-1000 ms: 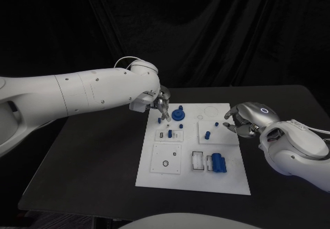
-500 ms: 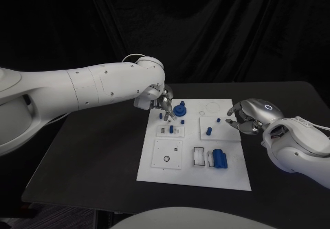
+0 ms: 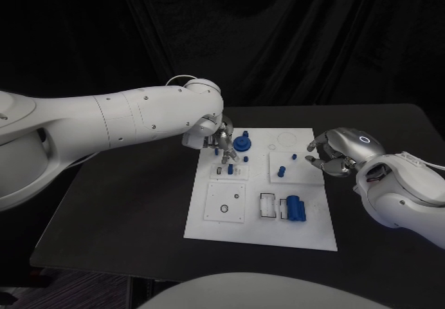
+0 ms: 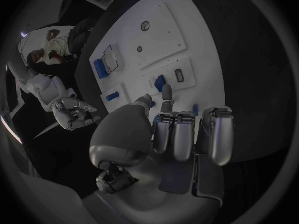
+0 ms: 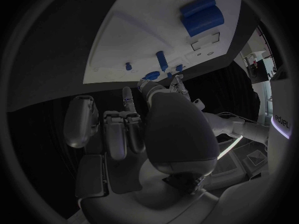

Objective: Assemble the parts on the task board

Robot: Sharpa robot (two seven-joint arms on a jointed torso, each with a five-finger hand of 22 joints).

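Just beyond the left robot hand (image 3: pixel 216 138), whose fingertips reach down, stands the blue gear part (image 3: pixel 242 143); the right robot hand (image 3: pixel 330 156) hangs curled, farther off.

My silver left hand (image 3: pixel 217 138) and silver right hand (image 3: pixel 331 156) flank the white task board (image 3: pixel 262 226) on the black table (image 3: pixel 130 212). Just beyond my left fingertips (image 3: pixel 226 156) stand blue parts (image 3: pixel 242 143); my arms are white.

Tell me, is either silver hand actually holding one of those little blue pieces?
It cannot be told for the left hand: its fingertips reach down among the small blue parts on the white task board. The right hand holds nothing.
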